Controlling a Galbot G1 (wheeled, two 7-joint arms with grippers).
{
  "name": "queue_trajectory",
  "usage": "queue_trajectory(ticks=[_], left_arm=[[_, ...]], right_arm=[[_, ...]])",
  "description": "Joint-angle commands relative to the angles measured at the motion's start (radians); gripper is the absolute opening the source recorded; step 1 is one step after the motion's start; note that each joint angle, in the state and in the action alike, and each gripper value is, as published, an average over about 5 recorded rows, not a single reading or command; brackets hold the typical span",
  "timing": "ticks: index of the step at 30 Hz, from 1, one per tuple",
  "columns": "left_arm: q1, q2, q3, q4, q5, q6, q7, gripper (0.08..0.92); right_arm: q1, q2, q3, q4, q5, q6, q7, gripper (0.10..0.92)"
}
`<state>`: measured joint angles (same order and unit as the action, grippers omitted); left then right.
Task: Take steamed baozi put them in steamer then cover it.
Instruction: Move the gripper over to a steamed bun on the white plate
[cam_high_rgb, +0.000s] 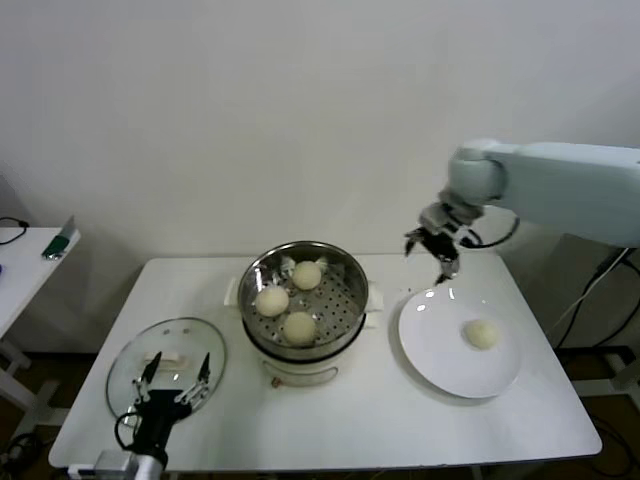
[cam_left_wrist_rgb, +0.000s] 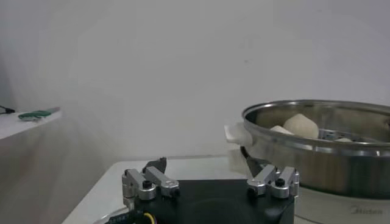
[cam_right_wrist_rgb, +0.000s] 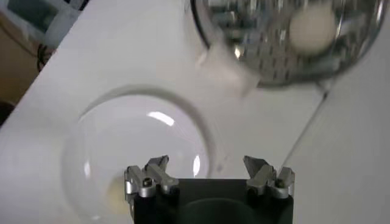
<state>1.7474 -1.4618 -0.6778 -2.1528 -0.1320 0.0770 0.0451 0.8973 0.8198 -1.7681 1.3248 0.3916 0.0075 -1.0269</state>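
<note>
The steel steamer (cam_high_rgb: 345, 300) stands mid-table on its cream base with three baozi (cam_high_rgb: 307, 274) on the perforated tray. A further baozi (cam_high_rgb: 482, 334) lies on the white plate (cam_high_rgb: 440, 360) to its right. My right gripper (cam_high_rgb: 432, 246) hangs open and empty above the back left edge of the plate. Its wrist view shows the plate (cam_right_wrist_rgb: 109, 146), the steamer (cam_right_wrist_rgb: 256, 49) and a baozi (cam_right_wrist_rgb: 312, 29) beyond the gripper (cam_right_wrist_rgb: 206, 162). The glass cover (cam_high_rgb: 135, 352) lies flat at front left. My left gripper (cam_high_rgb: 175, 372) is open just over it, facing the back wall; the gripper (cam_left_wrist_rgb: 204, 161) holds nothing.
A white wall backs the table. A low side table (cam_high_rgb: 20, 262) with a green object (cam_high_rgb: 60, 242) stands at far left. The steamer's cream side handle (cam_right_wrist_rgb: 222, 67) juts toward the plate. Cables hang off the right edge (cam_high_rgb: 590, 300).
</note>
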Motion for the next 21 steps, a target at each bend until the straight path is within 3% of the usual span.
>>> queue_trajectory(ticks=[1,10,21], left_arm=[[-0.004,-0.003,-0.001,-0.001,0.001,0.002,0.001,0.823],[0.008,-0.008,-0.005,0.006,0.011,-0.001,0.0,0.823],[0.024,-0.016,-0.007,0.011,0.023,-0.007,-0.001,0.823]], right_arm=[[-0.232,-0.31,0.07,-0.076,-0.064,-0.143,0.009,0.823],[-0.591,-0.244,0.411,-0.235,-0.185,-0.174,0.06,0.823],[-0.735,-0.108,0.538,-0.342,-0.216,-0.17,0.096,0.823]])
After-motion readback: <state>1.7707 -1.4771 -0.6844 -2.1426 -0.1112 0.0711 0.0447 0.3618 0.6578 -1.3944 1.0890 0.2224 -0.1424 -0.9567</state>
